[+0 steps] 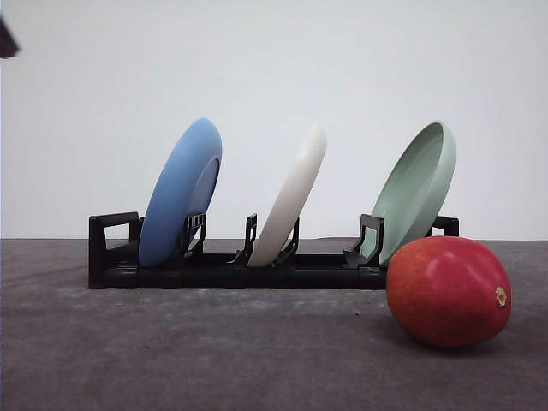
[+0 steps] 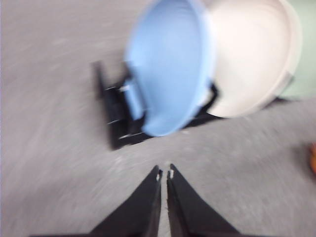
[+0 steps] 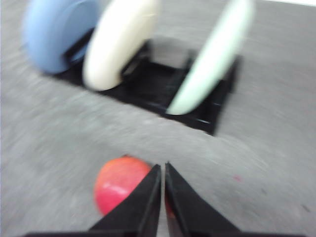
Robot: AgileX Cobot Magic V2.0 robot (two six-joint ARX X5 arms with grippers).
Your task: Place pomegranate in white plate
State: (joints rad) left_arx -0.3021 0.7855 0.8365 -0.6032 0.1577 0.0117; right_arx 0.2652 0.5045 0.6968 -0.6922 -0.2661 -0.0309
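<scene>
A smooth, slightly oval red pomegranate [image 1: 448, 291] (tan stem nub on its side) lies on the matte grey table [image 1: 171, 351], just in front of the rack's [image 1: 231, 265] right end. The black slotted rack holds 3 round plates on edge, all tilted: blue plate [image 1: 180, 193], white plate [image 1: 291, 201], green plate [image 1: 415, 188]. 2 grippers show, both with jaws closed and empty. The fruit sits on the table beyond the right gripper [image 3: 163, 168], partly behind its tips; the left gripper [image 2: 164, 173] points toward the blue plate.
</scene>
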